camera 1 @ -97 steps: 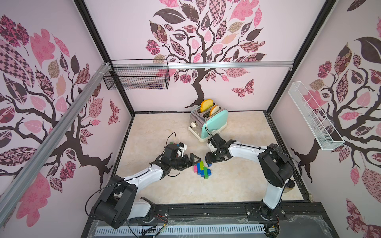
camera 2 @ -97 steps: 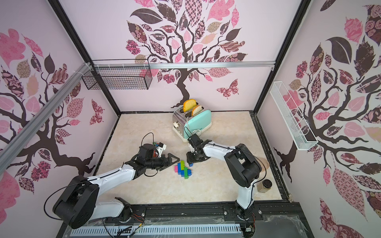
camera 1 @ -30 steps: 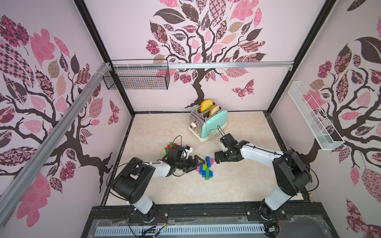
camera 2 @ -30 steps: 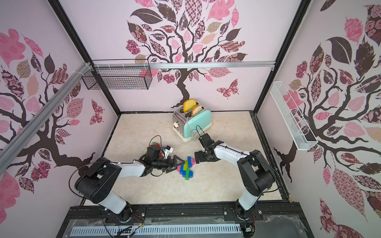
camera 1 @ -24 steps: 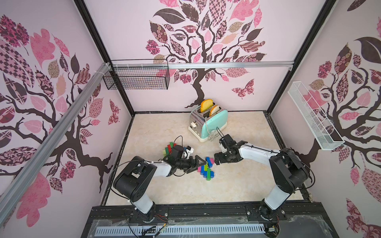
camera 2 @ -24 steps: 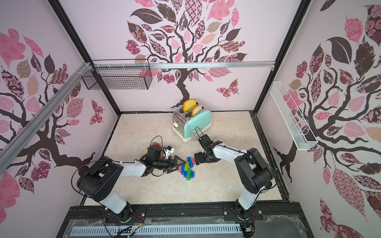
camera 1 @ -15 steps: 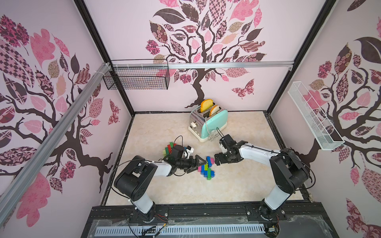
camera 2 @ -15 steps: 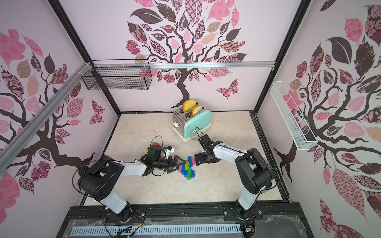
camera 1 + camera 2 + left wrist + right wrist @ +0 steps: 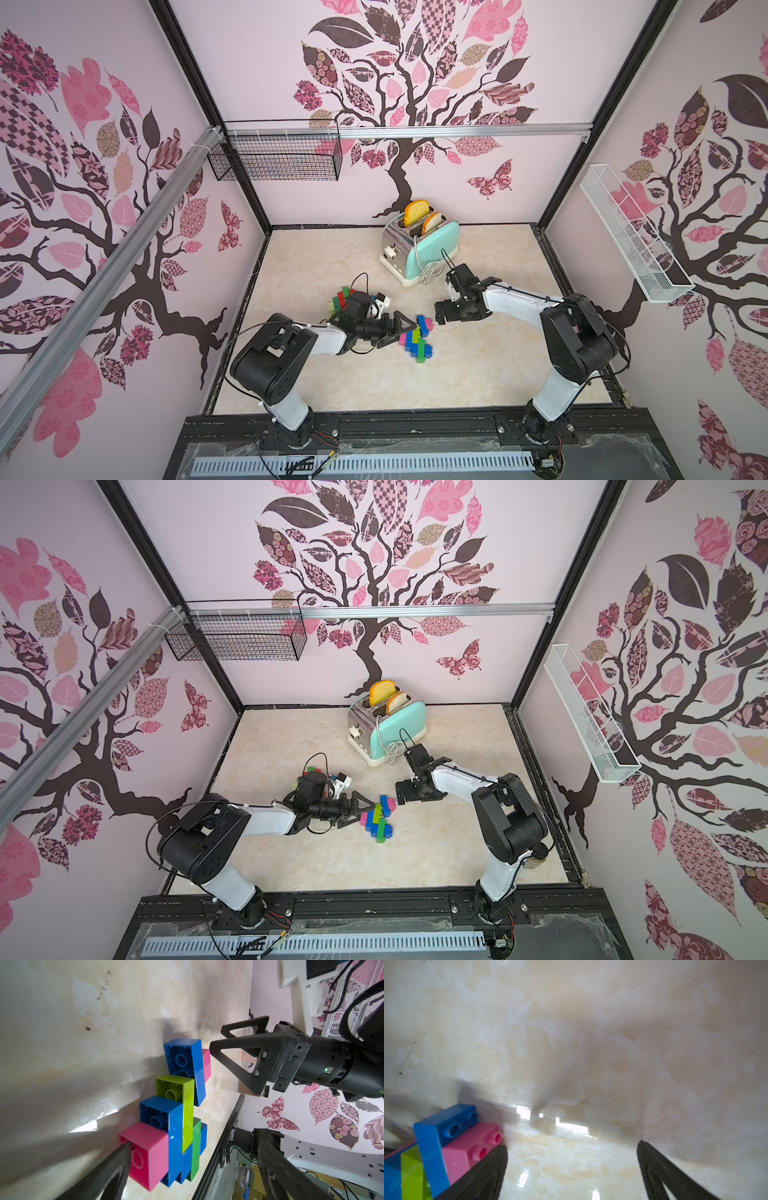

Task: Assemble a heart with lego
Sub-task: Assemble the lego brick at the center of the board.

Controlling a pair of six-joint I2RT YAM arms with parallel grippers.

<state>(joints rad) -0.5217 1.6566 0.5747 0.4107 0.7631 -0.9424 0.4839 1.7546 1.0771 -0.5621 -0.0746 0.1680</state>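
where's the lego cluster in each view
In a top view: lego cluster mid-floor, in front of the toaster.
In a top view: same spot.
Left wrist: fills the middle.
Right wrist: frame edge, partly cut off.
Shared landmark: its tilted blue brick.

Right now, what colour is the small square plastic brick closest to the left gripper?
The square brick is pink; clearest in the left wrist view.

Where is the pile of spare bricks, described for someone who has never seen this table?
Start at the toaster at the back of the table and come forward toward the left arm. The spare bricks sit just behind its wrist, partly hidden by it. Unlike the joined blue, pink and green cluster by the left gripper, this pile includes red bricks.
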